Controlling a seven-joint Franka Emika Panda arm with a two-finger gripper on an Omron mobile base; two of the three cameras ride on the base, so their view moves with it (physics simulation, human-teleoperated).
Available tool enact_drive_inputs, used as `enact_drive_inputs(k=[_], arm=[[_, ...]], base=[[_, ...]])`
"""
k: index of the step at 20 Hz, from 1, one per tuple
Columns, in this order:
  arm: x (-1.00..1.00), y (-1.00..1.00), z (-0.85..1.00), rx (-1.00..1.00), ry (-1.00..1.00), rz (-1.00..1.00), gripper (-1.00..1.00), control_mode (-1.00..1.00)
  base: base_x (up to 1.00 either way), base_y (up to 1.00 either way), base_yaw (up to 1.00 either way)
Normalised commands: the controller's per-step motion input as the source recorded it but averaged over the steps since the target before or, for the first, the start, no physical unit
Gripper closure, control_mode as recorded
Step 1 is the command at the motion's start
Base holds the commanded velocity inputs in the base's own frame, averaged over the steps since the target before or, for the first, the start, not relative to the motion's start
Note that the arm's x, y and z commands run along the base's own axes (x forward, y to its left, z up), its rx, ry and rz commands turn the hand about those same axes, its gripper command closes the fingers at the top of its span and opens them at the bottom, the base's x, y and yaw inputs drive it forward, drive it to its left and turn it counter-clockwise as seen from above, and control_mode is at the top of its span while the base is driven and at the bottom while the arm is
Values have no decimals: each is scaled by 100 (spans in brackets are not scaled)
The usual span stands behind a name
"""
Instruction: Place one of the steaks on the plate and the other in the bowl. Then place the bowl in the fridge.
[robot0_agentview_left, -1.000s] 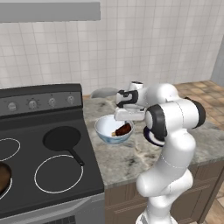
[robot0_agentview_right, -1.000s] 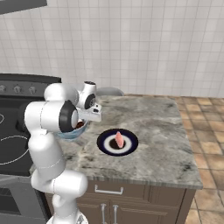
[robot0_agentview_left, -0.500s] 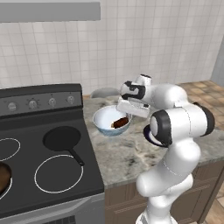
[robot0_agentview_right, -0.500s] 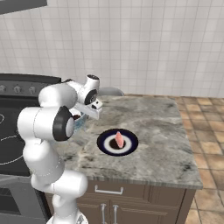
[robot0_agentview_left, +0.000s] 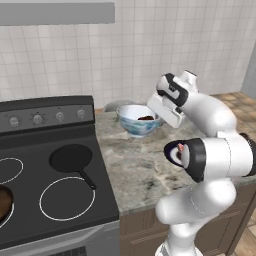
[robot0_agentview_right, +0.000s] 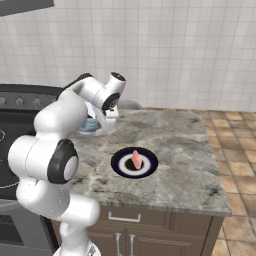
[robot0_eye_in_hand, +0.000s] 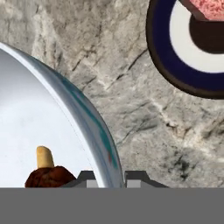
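**Both steaks placed, bowl in the grip, fridge leg still to do**

Pink steak (robot0_agentview_right: 136, 159) lies on the plate (robot0_agentview_right: 120, 165), which sits on the granite bench (robot0_agentview_right: 175, 150) near the middle, somewhat toward its front edge. We count that half as done. Dark reddish-brown steak (robot0_agentview_left: 146, 118) is in the bowl (robot0_agentview_left: 135, 125), so the second placement looks done too.

What we judge is left: getting the bowl into the fridge. No part of that step is finished yet.

Bowl: white inside, blue-grey outside, near the bench's back edge, close to the stove (robot0_agentview_left: 50, 165) side. In the left base view it seems lifted off the bench, but we cannot tell for sure. Contents: the one dark steak, low against the wall on the pincer side.

Pincer (robot0_eye_in_hand: 109, 176): jaws narrow, one tip inside the bowl and one outside, clamped on the rim. We read it as holding the bowl by the rim.

Plate: dark navy rim, white ring, dark centre; pink steak only. Well apart from the bowl.

Black skillet (robot0_agentview_left: 71, 159) on the stove top, not part of this job.
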Motion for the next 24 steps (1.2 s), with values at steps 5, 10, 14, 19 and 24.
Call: enact_drive_inputs(k=[5,10,14,19,24], arm=[[-72,-11,97,18,22,-50,100,-100],[-100,0,39,-7,-5,-25,100,-100],[-100,-10,3,-22,-6,-8,100,-100],[-100,-16,-19,-14,-21,5,100,-100],[-100,-7,0,-6,1,11,100,-100]], base=[[0,0,0],[0,0,0],[0,0,0],[0,0,0],[0,0,0]])
